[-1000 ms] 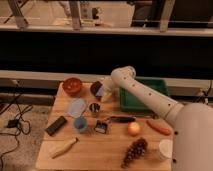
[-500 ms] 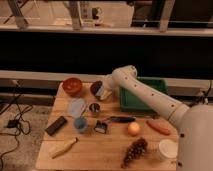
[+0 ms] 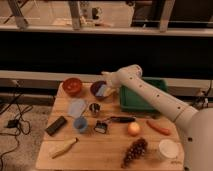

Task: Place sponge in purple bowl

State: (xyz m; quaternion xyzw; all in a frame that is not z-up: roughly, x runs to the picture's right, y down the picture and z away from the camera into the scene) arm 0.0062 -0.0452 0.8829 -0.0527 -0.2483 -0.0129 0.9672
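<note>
The purple bowl (image 3: 96,90) stands at the back of the wooden table, to the right of the red-orange bowl. The sponge (image 3: 103,90), light blue, lies at the bowl's right half, inside its rim. My gripper (image 3: 108,86) is right over the sponge at the bowl's right edge, with the white arm reaching in from the lower right. I cannot tell whether the gripper still touches the sponge.
A red-orange bowl (image 3: 72,86) is at the back left and a green tray (image 3: 145,97) at the back right. A pale blue sheet (image 3: 76,107), metal cup (image 3: 94,108), blue cup (image 3: 80,123), black block (image 3: 55,125), carrot (image 3: 158,127), grapes (image 3: 134,151) and white cup (image 3: 168,149) lie in front.
The gripper has stayed over the purple bowl's right side, shifting only slightly. The other things have not moved.
</note>
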